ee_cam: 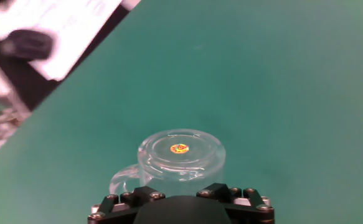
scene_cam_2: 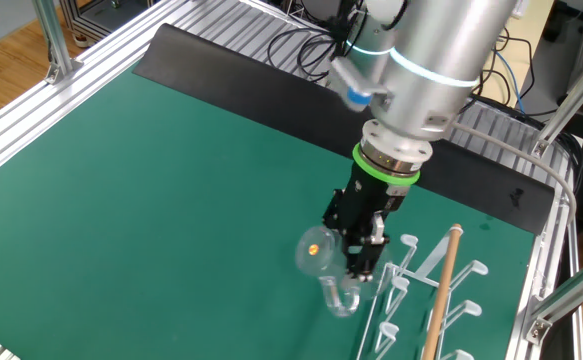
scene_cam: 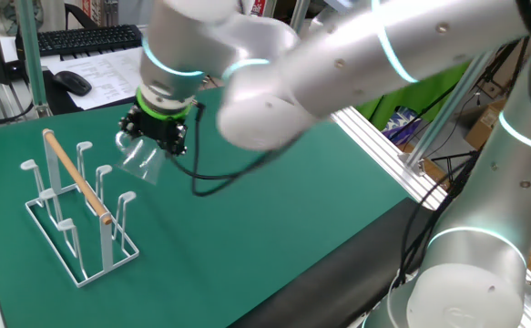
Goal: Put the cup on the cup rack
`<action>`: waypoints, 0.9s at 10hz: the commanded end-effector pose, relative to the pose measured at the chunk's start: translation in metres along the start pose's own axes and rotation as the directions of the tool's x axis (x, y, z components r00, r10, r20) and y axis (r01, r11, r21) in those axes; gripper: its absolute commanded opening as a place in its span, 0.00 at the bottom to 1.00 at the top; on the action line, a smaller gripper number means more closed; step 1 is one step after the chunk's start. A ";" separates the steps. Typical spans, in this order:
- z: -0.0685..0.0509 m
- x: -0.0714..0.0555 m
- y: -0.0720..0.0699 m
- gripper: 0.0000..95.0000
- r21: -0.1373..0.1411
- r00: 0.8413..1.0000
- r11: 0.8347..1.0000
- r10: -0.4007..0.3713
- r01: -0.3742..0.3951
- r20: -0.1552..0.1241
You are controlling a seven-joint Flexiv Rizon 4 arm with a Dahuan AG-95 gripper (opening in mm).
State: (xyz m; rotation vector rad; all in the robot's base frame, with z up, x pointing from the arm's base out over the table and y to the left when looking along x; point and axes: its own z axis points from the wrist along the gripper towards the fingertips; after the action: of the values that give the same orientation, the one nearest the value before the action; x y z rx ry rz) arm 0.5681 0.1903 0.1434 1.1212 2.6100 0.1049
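The fingers (scene_cam_2: 356,262) clasp the small clear glass cup (scene_cam_2: 327,272), tilted beside the white wire cup rack (scene_cam_2: 426,300), presumably to tip its mouth over a peg.

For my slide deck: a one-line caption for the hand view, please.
Gripper holding an inverted clear cup above the green mat.

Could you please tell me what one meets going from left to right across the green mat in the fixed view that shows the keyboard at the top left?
cup rack → cup, held in the gripper → black cable → aluminium rail at the mat's right edge.
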 end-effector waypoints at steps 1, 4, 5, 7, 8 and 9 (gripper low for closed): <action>-0.004 0.021 -0.003 0.00 0.002 0.996 1.000 -0.021 0.021 -0.085; -0.003 0.021 -0.002 0.00 0.008 0.996 1.000 -0.026 0.027 -0.091; -0.004 0.021 -0.002 0.00 0.006 0.995 1.000 -0.027 0.028 -0.092; -0.004 0.022 -0.002 0.00 0.011 0.995 0.999 -0.029 0.030 -0.092; -0.004 0.022 -0.002 0.00 0.012 0.995 1.000 -0.028 0.029 -0.093; -0.004 0.022 -0.002 0.00 0.012 0.995 0.999 -0.028 0.030 -0.093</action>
State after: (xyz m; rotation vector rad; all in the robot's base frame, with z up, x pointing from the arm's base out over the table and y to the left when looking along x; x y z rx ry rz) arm 0.5531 0.2046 0.1384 1.1076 2.7082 0.1388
